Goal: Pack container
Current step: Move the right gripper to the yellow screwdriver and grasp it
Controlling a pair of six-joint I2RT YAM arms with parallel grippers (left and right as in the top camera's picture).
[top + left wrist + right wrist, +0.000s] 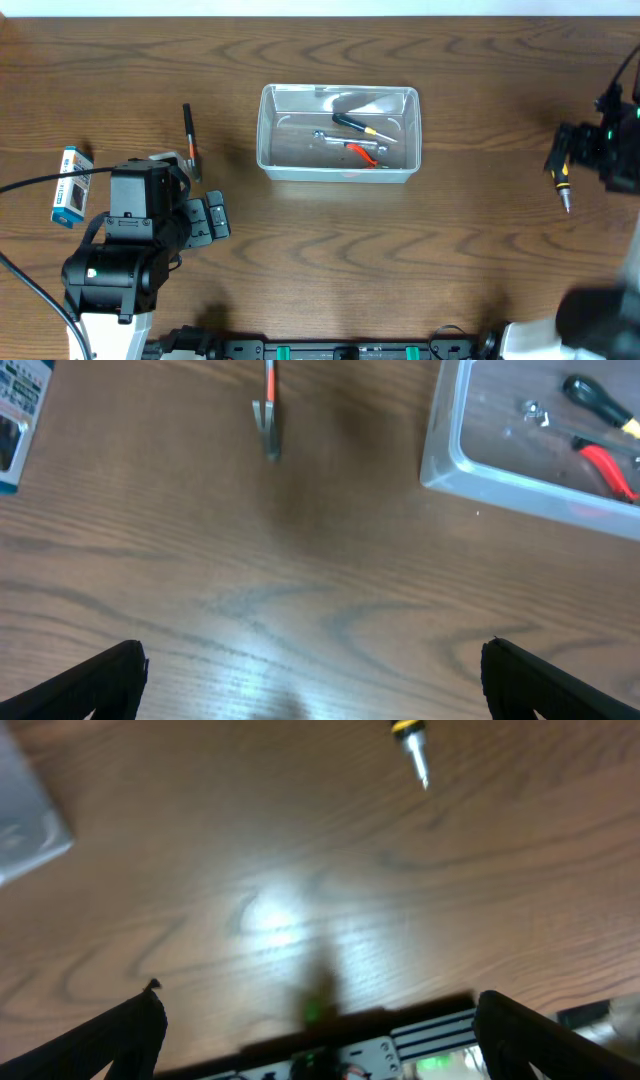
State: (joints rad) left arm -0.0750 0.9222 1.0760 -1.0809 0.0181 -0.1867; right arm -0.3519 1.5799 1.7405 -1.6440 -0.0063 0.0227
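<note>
Wide-open and empty, left gripper [315,672] at eight o'clock and right gripper [320,1015] at three flank the clear rectangular plastic container [338,174] at centre; packing looks midway, next the right should take the yellow-and-black screwdriver.

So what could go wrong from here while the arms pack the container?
1. The slim tool lies flat on the table; the open left gripper may slip off it.
2. The screwdriver by the open right gripper could roll if nudged.
3. The container already holds tools; a dropped one may bounce off them or catch the rim.
</note>
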